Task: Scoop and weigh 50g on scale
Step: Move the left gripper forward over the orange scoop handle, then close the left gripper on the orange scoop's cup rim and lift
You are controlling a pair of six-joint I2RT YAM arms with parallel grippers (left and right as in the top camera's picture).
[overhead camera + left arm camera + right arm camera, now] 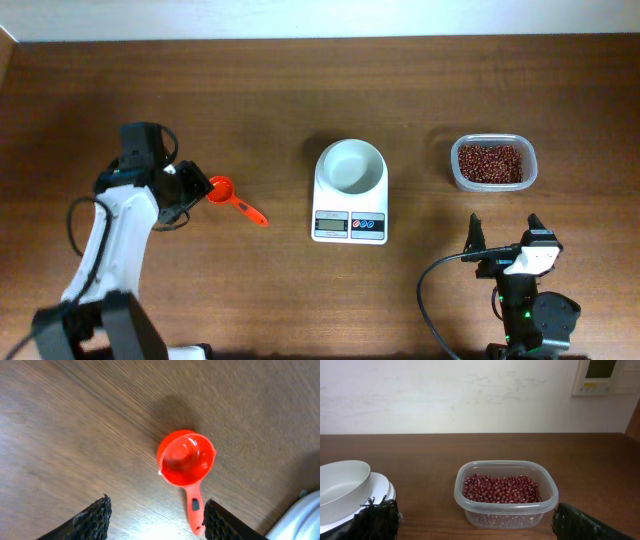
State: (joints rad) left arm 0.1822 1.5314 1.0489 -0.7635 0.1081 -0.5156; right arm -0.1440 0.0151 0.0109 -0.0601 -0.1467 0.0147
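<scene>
Your scale (349,205) sits mid-table with its white bowl (350,165) on top. To its left lies the orange scoop (219,189), its handle still clear of the spread fingers of your left gripper (193,186), which grasps nothing. To the scale's right stands the bean tub (493,163). Your right gripper (503,224) hangs near it, jaws wide and released.

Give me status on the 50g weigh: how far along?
Early. Done: nothing yet; the bowl on the scale is empty and the beans are in the tub. In hand: the left gripper is over the empty orange scoop, jaws open and still clear of its handle, no grip yet. The right gripper sits open near the tub. Left: grasp, scoop, pour, check the weight.
</scene>
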